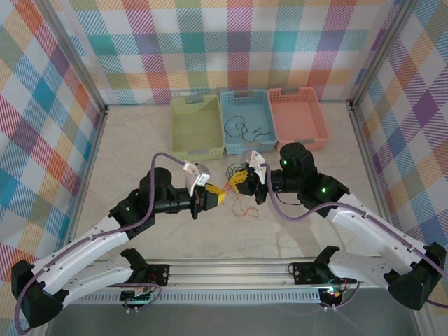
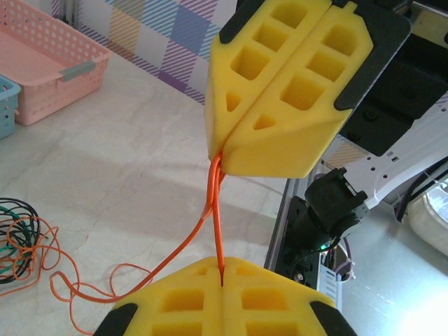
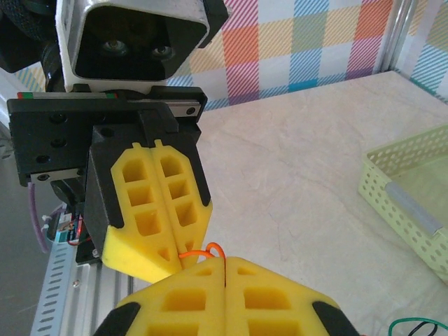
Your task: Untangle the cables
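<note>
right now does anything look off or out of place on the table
Nothing spilled or damaged. One oddity: the left claw and right claw both pinch the same orange cable, nearly tip to tip, while the rest of the tangle lies slack on the table.

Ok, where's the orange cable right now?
Top view, mid-table, near side of the blue basket: the orange cable is held in both arms' shut jaws, slack trailing onto the table.
</note>
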Controlling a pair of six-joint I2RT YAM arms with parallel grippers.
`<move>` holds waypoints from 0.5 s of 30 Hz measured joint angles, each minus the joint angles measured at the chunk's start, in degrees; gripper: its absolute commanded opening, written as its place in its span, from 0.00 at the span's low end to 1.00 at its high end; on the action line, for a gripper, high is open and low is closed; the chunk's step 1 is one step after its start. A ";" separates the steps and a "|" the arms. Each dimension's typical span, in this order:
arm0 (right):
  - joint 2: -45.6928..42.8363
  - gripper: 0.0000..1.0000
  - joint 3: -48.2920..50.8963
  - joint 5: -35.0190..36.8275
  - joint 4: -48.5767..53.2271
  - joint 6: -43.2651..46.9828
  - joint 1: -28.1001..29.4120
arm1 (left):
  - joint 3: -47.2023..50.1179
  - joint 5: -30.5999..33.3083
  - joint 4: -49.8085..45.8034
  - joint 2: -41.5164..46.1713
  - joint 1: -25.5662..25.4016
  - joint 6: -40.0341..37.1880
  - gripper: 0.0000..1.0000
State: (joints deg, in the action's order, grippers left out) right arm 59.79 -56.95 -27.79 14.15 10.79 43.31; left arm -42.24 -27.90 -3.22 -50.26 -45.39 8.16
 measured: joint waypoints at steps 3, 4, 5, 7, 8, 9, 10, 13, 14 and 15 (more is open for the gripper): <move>0.00 0.00 0.22 0.66 -1.01 0.52 0.02 | -0.81 -0.02 0.04 -2.16 -0.02 1.01 0.00; 0.00 0.00 0.33 0.85 -1.27 0.61 0.00 | -1.03 -0.02 0.13 -2.97 -0.02 1.31 0.00; 0.00 0.00 0.48 0.92 -1.57 0.63 0.00 | -1.18 -0.02 0.28 -3.80 -0.02 1.51 0.00; 0.00 0.00 0.94 0.98 -2.23 0.63 0.00 | -1.33 0.15 0.31 -5.27 -0.02 2.10 0.00; 0.00 0.00 1.07 0.94 -2.45 0.63 0.00 | -1.40 0.44 0.28 -5.95 -0.02 2.58 0.00; 0.00 0.00 1.16 0.68 -2.60 0.61 0.00 | -1.44 0.79 0.35 -6.43 -0.02 2.86 0.00; 0.00 0.00 1.16 0.50 -2.69 0.59 0.00 | -1.49 1.38 0.39 -6.93 -0.07 3.23 0.00; -0.02 0.00 1.68 0.11 -3.72 0.48 0.00 | -1.53 2.12 0.70 -7.65 -0.11 4.42 0.00; -0.02 0.00 1.97 0.15 -3.89 0.46 0.00 | -1.53 2.16 1.01 -7.67 -0.13 4.72 0.00; -0.02 0.00 2.34 0.17 -4.00 0.46 0.00 | -1.53 2.10 1.55 -7.67 -0.13 5.16 0.00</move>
State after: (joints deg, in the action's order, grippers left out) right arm 59.77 -54.61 -27.62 10.15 11.25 43.31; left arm -43.77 -25.80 -1.67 -57.93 -45.52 13.32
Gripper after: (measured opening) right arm 0.063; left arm 0.049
